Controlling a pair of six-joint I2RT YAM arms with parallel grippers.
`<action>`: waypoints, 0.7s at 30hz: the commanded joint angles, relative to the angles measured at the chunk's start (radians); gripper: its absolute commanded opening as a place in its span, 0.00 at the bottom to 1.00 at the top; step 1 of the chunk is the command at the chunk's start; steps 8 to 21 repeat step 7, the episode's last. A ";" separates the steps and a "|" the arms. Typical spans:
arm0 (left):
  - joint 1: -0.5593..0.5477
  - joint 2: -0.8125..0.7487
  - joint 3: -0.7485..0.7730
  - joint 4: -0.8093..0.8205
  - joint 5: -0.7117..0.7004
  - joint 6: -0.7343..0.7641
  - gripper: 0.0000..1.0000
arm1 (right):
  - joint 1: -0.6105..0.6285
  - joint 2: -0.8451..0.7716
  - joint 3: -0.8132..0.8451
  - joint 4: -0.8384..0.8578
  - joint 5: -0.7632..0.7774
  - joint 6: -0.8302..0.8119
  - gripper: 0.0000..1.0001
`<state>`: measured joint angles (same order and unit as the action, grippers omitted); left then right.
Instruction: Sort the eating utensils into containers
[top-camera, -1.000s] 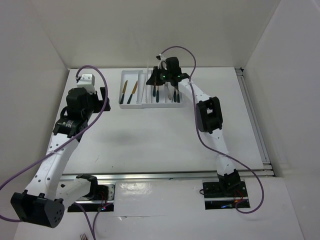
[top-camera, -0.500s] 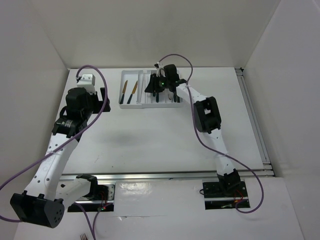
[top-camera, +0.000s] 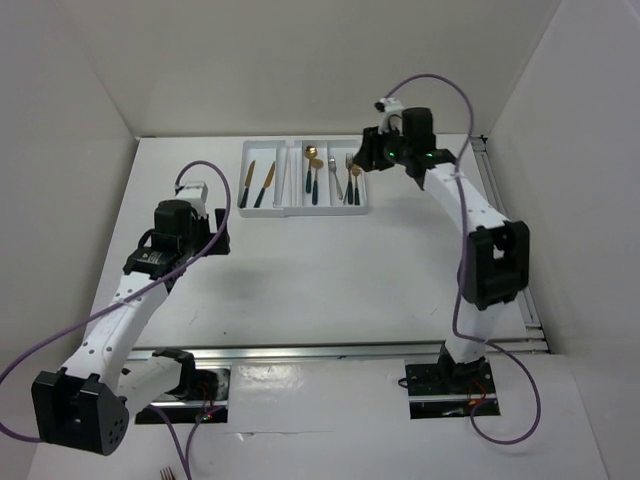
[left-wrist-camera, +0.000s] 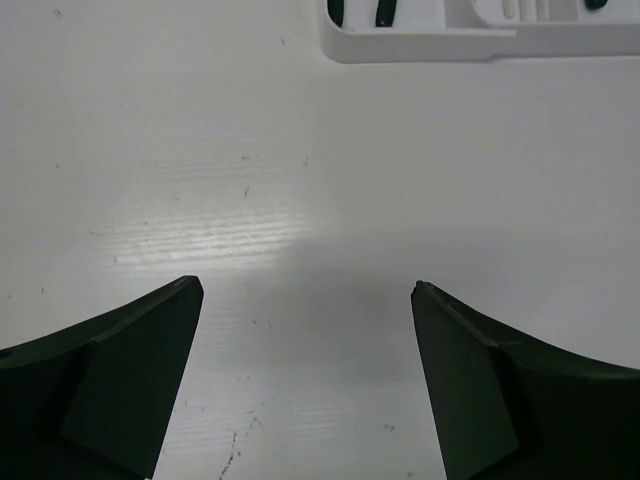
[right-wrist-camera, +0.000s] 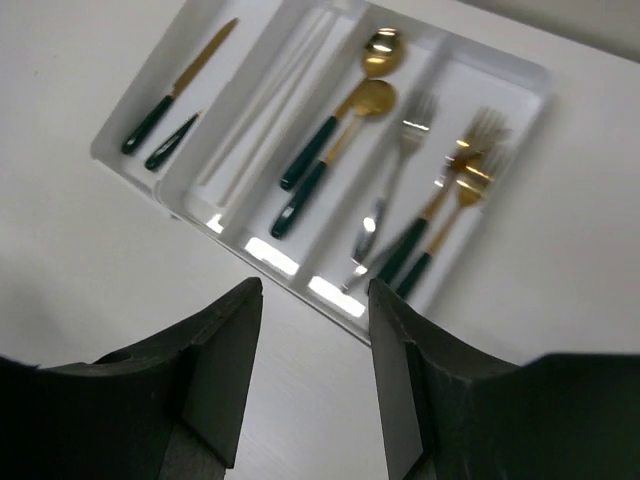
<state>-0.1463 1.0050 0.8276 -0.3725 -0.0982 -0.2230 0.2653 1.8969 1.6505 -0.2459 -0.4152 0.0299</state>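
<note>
The containers are the long compartments of a white tray (top-camera: 300, 211) at the table's back. From left to right they hold two teal-handled knives (top-camera: 258, 185), pale sticks (top-camera: 285, 178), two gold spoons (top-camera: 312, 175), and a silver fork with two gold forks (top-camera: 349, 182). The right wrist view shows the same: knives (right-wrist-camera: 170, 100), sticks (right-wrist-camera: 265, 105), spoons (right-wrist-camera: 335, 140), forks (right-wrist-camera: 440, 205) and the tray's near wall (right-wrist-camera: 290, 268). My right gripper (top-camera: 372, 157) (right-wrist-camera: 315, 287) hangs open and empty just right of the tray. My left gripper (top-camera: 217, 230) (left-wrist-camera: 306, 285) is open over bare table, the tray's corner (left-wrist-camera: 420, 45) ahead.
An aluminium rail (top-camera: 505, 240) runs along the table's right side and another (top-camera: 330, 350) along the near edge by the arm bases. White walls enclose the back and sides. Small fork-like tines (top-camera: 168, 472) show at the bottom edge, off the table.
My right gripper, shut on a pale stick over the tray, lowered it in, opened and drew back to the right. My left arm moved nearer and slightly right.
</note>
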 joint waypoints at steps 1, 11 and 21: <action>0.005 0.000 -0.030 0.070 -0.024 -0.026 1.00 | -0.064 -0.149 -0.171 -0.035 0.058 -0.156 0.55; 0.005 0.049 -0.064 0.093 -0.054 0.003 1.00 | -0.143 -0.283 -0.421 -0.055 0.049 -0.200 0.55; 0.005 0.049 -0.064 0.093 -0.054 0.003 1.00 | -0.143 -0.283 -0.421 -0.055 0.049 -0.200 0.55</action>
